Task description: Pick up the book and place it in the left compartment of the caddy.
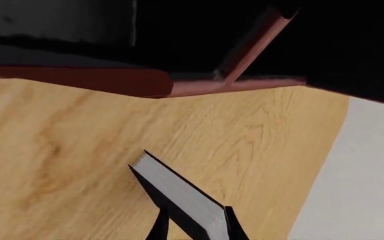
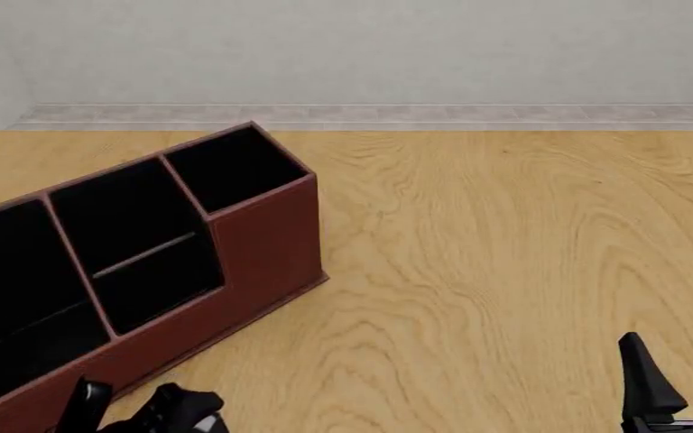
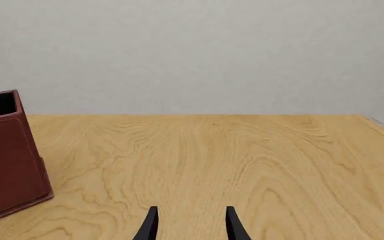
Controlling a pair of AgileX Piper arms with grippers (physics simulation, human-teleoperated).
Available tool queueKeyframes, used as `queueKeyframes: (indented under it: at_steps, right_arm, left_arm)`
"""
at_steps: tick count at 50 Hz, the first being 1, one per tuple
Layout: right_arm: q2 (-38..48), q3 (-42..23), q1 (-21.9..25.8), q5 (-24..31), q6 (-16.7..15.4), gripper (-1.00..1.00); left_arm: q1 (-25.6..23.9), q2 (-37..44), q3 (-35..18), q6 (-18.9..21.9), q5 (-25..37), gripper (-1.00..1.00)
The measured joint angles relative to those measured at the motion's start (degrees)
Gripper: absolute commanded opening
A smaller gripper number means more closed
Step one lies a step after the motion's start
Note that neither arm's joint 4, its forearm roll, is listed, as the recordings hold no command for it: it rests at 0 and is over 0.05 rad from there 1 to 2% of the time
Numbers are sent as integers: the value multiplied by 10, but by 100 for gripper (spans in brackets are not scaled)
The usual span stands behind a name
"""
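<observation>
My left gripper (image 1: pixel 195 226) is open at the book (image 1: pixel 178 192), a thin black-covered slab whose pale page edge faces the camera. The book stands on the wooden table, just short of the caddy's (image 1: pixel 112 82) red-brown front rim, with the black interior beyond. In the front view the caddy (image 2: pixel 263 262) stands at the left, angled, and its left compartment (image 2: pixel 15 298) is the large black end section nearest me. Only part of the left arm (image 2: pixel 160 410) shows there, and the book is hidden. My right gripper (image 2: pixel 681 370) is open and empty at the near right.
A thin red-brown divider (image 1: pixel 252 45) rises inside the caddy. The middle section holds a thin shelf (image 2: pixel 142 257), and a small square section (image 2: pixel 232 167) lies at the far end. A grey wall (image 2: pixel 359 54) backs the table (image 2: pixel 503 253). The right wrist view shows the caddy's end wall (image 3: pixel 5 160).
</observation>
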Motion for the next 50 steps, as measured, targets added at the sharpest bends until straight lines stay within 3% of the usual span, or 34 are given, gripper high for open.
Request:
queueKeyframes:
  at_steps: [9,34,50]
  right_arm:
    - [0,0,0,0,0,100]
    - [0,0,0,0,0,100]
    - [0,0,0,0,0,100]
  left_arm:
    - [-9,-51,-8,0,56,-100]
    - [-17,-316,-84,51,423,-100]
    - [-10,-397,-167,111,567,-100]
